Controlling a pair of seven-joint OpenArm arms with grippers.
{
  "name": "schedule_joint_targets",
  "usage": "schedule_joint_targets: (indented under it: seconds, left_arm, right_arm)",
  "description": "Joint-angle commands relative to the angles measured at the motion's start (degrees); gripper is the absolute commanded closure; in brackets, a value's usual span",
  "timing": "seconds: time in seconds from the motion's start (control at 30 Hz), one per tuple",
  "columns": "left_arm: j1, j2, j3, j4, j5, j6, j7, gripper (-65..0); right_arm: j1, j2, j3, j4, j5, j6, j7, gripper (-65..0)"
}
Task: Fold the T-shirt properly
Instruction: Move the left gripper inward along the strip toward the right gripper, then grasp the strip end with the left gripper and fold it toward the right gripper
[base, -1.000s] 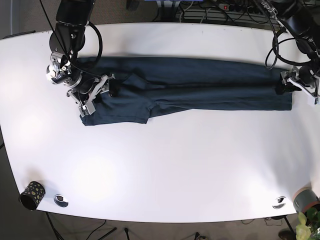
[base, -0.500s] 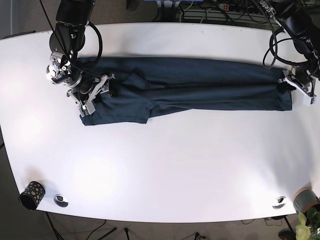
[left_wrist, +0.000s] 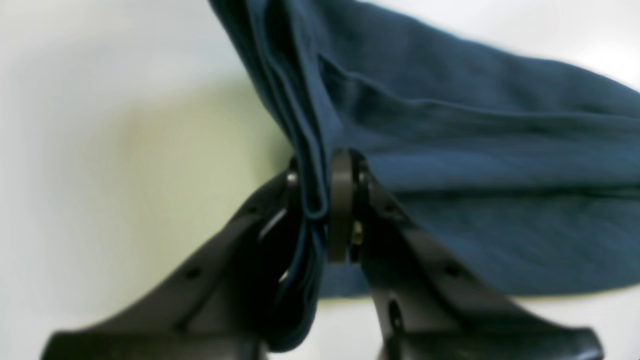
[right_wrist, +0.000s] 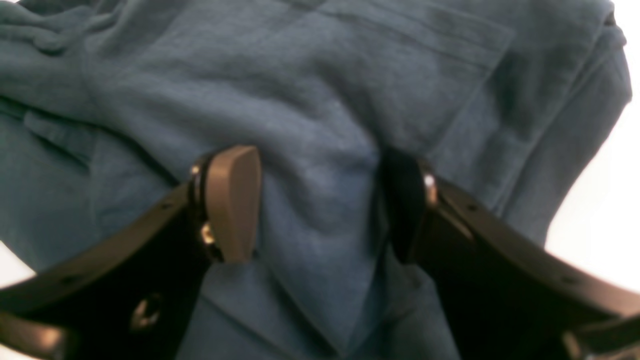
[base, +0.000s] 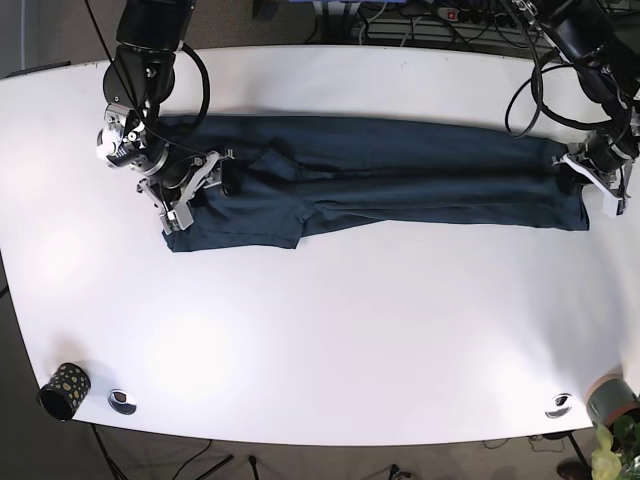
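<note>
The dark blue cotton T-shirt (base: 380, 180) lies on the white oval table (base: 330, 340), folded into a long narrow band that runs from one side of the table to the other, near the far edge. At the base view's left end the band is wider, and one flap of cloth reaches toward the near edge.

The left gripper (left_wrist: 320, 200), seen at the right end of the band in the base view (base: 575, 178), is closed tight on the edge of the T-shirt (left_wrist: 475, 165). In the left wrist view several layers of the blue cloth are pinched between its two black fingers (left_wrist: 341, 205), and the hem hangs down between them. The cloth spreads away from the grip to the right, with long soft creases.

The right gripper (right_wrist: 320, 200) is at the other end of the band (base: 205, 180). Its jaws stand apart at a medium width and rest on the T-shirt (right_wrist: 310, 100). A raised ridge of fabric sits between its tan rubber pad (right_wrist: 232, 200) and the opposite black finger (right_wrist: 402, 205), but the pads do not press it together.

At the near left corner of the table stands a small black cup with pale dots (base: 65, 390), and beside it a small round metal part (base: 122, 401).
</note>
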Motion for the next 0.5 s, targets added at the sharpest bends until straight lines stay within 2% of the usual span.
schedule_joint_targets:
  seconds: [0.0, 0.1, 0.23, 0.47]
  left_arm:
    - [0.55, -0.57, 4.23, 5.15, -1.01, -0.08, -0.6, -2.8]
    - [2.66, -0.04, 10.03, 11.13, -1.01, -0.08, -0.6, -2.8]
    - [4.51, 4.17, 14.78, 19.39, -0.65, -0.08, -0.6, -2.8]
    - [4.33, 8.22, 24.8, 22.38, -0.57, -0.08, -0.6, -2.8]
  right_arm:
    - [0.04, 0.06, 0.0, 0.14, -1.08, -0.27, -2.08, -37.9]
    - [0.04, 0.06, -0.09, 0.14, -1.08, -0.27, -2.08, -37.9]
    - [0.13, 0.06, -0.09, -0.13, -1.08, -0.27, -2.08, -37.9]
    - [0.22, 0.06, -0.09, -0.13, -1.08, -0.27, -2.08, -37.9]
